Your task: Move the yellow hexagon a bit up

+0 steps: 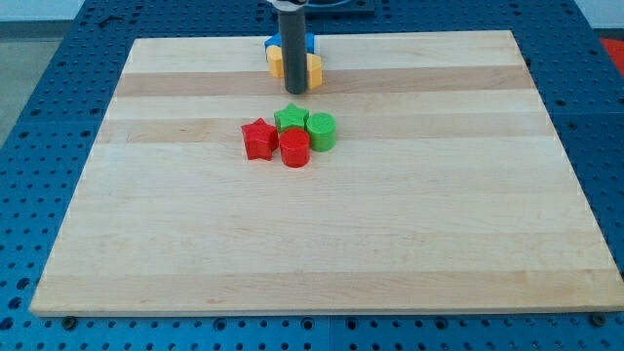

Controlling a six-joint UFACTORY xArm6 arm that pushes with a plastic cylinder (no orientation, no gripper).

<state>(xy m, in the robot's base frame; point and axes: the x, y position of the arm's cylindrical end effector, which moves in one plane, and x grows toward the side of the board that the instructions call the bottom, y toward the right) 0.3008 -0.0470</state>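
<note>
Item: yellow hexagon (314, 69), rigid, light, likely slides readily (half hidden behind my rod). My tip (295, 92) sits at its lower edge; I push there. No jaws, nothing gripped.

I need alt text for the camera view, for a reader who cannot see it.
My tip touches the board near the view's top, in front of the yellow hexagon, with a blue block behind. Near the centre, a red star, red cylinder, green star and green cylinder cluster together.
</note>
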